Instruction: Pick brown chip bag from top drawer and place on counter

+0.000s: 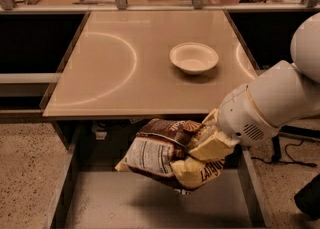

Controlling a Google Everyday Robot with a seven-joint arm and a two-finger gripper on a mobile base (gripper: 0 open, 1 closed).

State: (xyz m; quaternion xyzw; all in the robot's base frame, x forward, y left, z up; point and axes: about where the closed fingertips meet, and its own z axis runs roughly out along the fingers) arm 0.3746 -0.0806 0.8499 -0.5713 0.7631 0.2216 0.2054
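1 gripper in view, clamped shut on the brown chip bag. Fingers pinch the bag's right side, where the dark brown top meets the pale yellow bottom. Bag hangs left of and below the gripper, tilted, white nutrition panel facing me, lettered yellow end lowest. It's in the air over the top drawer, off the grey floor, shadow beneath it. Bag's upper edge is just under the front edge of the counter; can't tell if they touch. 1 white bowl sits on the counter right of centre, well apart from the bag. Arm enters from the right.
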